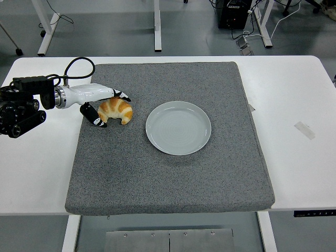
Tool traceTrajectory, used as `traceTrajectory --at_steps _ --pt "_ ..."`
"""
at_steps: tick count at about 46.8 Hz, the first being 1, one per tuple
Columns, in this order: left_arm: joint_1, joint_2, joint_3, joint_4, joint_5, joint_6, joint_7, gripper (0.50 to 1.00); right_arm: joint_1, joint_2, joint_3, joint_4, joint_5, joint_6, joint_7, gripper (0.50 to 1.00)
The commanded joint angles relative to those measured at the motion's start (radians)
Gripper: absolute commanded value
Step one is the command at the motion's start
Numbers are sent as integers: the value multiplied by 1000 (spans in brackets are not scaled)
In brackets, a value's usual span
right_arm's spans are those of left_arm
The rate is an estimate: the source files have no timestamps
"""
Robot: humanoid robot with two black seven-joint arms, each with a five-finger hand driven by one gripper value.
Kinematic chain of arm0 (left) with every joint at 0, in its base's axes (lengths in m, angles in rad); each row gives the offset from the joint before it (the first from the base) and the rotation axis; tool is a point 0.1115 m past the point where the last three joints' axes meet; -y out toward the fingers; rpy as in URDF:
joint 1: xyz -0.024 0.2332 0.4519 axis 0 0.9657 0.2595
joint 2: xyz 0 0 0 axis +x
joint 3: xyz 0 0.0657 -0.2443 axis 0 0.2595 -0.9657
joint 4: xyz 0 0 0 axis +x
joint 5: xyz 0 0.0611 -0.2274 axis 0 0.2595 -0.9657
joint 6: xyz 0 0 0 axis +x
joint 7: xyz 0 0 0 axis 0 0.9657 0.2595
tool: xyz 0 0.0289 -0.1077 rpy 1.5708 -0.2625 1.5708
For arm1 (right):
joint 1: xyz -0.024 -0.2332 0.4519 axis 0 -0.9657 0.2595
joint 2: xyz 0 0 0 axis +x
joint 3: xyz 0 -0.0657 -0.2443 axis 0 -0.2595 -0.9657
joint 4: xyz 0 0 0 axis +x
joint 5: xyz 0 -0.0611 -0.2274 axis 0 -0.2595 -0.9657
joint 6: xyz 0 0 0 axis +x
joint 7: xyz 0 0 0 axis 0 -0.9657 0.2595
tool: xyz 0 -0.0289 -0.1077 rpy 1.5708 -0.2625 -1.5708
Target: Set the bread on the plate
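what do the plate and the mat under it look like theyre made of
The plate looks like glazed ceramic, possibly melamine: pale grey-white, smooth, with a soft sheen and faint rings. The mat looks like felt or dense foam: speckled grey, matte, fuzzy surface, thick soft edge.

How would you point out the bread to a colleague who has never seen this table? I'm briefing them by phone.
Find the gray mat covering the middle of the white table. A round, pale plate sits near its center; look left of it, toward the mat's left edge. There lies the croissant, golden-brown and crescent-shaped, the only food here, with the left hand at it.
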Motion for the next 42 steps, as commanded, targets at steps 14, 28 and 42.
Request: traceTrajectory --at_steps 14,28,42 --pt "-2 0 1 14 3 32 3 705 0 0 0 0 0 0 0 1000" --pt "-10 2 -2 24 2 53 9 619 0 0 0 0 0 0 0 1000" --pt "-31 9 -8 21 -5 55 3 614 0 0 0 0 0 0 0 1000"
